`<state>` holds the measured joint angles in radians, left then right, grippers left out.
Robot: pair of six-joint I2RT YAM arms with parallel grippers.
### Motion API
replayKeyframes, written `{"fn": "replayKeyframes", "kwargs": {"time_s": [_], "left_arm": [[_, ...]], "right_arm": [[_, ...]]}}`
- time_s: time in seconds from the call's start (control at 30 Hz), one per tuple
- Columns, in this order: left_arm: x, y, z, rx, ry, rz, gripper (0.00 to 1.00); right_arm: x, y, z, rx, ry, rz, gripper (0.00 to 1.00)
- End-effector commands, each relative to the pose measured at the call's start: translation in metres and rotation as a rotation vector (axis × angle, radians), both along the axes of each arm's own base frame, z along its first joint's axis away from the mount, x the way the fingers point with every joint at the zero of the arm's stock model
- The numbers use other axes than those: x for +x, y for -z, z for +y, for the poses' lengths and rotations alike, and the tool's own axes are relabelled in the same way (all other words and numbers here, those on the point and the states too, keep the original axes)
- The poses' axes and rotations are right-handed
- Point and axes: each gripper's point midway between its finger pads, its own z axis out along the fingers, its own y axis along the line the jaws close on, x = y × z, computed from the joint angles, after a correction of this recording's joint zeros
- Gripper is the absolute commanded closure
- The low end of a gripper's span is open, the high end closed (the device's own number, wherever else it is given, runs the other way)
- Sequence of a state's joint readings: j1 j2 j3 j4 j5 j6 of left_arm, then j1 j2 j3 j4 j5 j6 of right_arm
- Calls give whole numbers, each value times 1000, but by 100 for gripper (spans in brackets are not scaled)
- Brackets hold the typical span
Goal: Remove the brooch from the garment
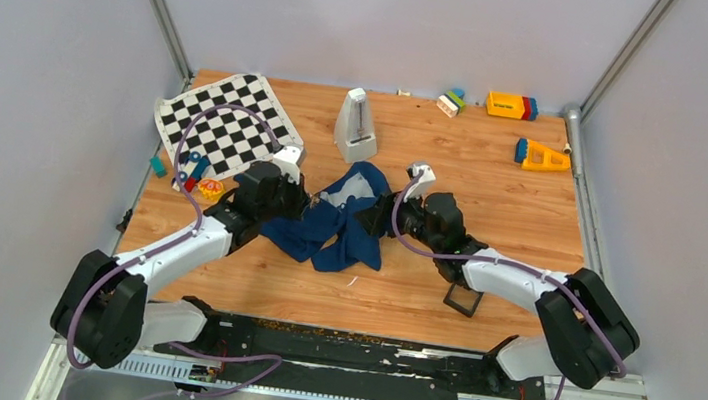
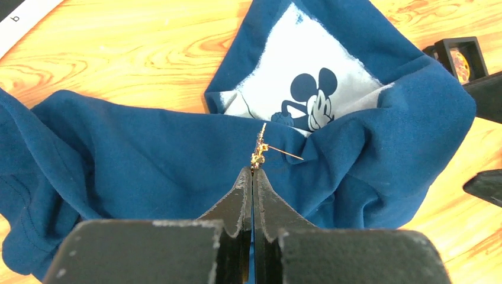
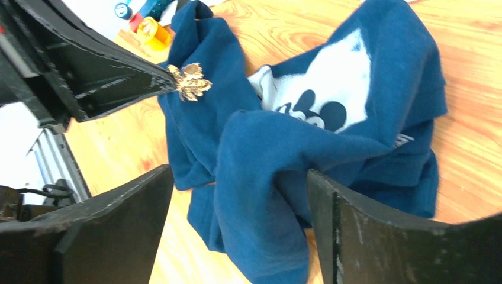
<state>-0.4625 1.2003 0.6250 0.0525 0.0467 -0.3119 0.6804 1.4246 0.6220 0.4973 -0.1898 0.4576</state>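
Brooch [image 2: 258, 155], gold and leaf-shaped, sits pinched at the very tip of the left claw [image 2: 253, 177], whose fingers press together on it. Just beyond that tip lies the rumpled navy garment [image 2: 148, 160] on the wood surface [image 2: 118, 53]. The right claw [image 3: 240, 174] stands apart, a garment fold between its fingers.

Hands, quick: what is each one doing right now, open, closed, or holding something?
Left hand: closed, pinching the brooch at its tips.
Right hand: open, straddling a fold of the shirt without gripping it.
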Motion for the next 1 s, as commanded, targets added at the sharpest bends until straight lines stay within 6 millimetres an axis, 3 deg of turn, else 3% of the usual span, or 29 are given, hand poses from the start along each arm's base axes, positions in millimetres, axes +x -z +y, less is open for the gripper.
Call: {"fn": "replayKeyframes", "kwargs": {"time_s": [0.0,0.13,0.4,0.63,0.77,0.97], "left_arm": [[-1,-17,-7,-61,34,-71,100],[-4,-23,-17,-101,90,-87,100],[-14,-36,-35,-196,177,-99,100],[-42,-79,-62,-374,366,-185,100],[-53,-89,-73,-431,456,-206,100],[-61,-91,-84,-481,548,-214,100]], "right_arm": [[5,-12,-12,-4,68,-61,14],[-1,-14,-21,-29,79,-52,10],[-2,-26,-31,-78,84,-109,13],[-11,-35,-25,-45,2,-161,16],[-21,-42,-28,18,-16,-192,18],[-29,-48,-34,66,-33,-183,43]]}}
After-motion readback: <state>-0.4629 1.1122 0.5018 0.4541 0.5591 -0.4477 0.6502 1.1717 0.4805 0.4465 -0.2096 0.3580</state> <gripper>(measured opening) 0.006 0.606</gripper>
